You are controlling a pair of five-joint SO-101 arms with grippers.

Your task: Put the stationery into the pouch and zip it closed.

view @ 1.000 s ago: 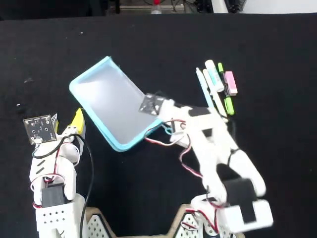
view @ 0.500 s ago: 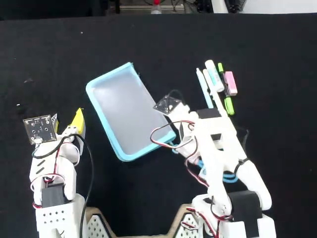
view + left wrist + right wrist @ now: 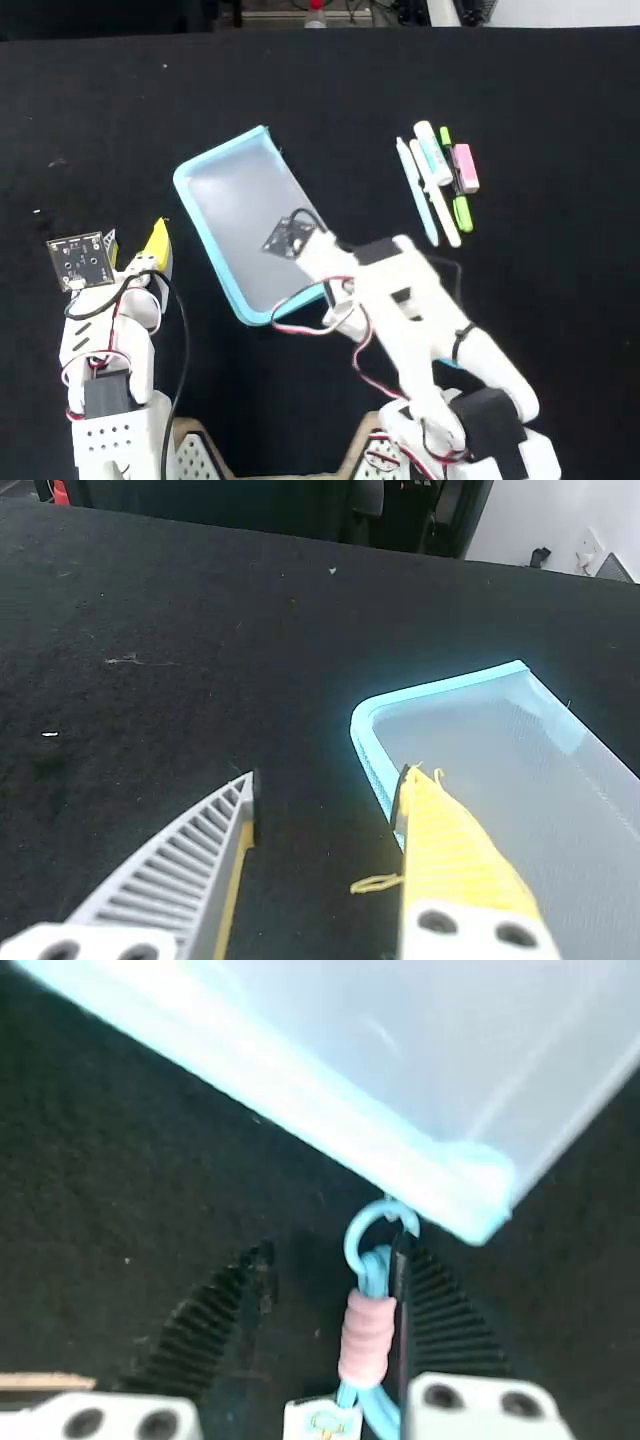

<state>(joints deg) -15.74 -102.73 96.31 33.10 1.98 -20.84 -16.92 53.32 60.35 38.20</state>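
The light blue pouch (image 3: 235, 200) lies flat and tilted near the middle of the black table (image 3: 330, 90), and the stationery (image 3: 440, 180), a small bunch of pens and markers, lies well apart from it on the right arm's side. At the pouch's near corner, the zipper pull (image 3: 368, 1320) with its blue loop and pink bead lies between the fingers of the right gripper (image 3: 330, 1260), just beside one finger, and these fingers are wide apart and grip nothing. The left gripper (image 3: 325, 800) is also spread open and empty, raised over the table just beside the pouch's other side.
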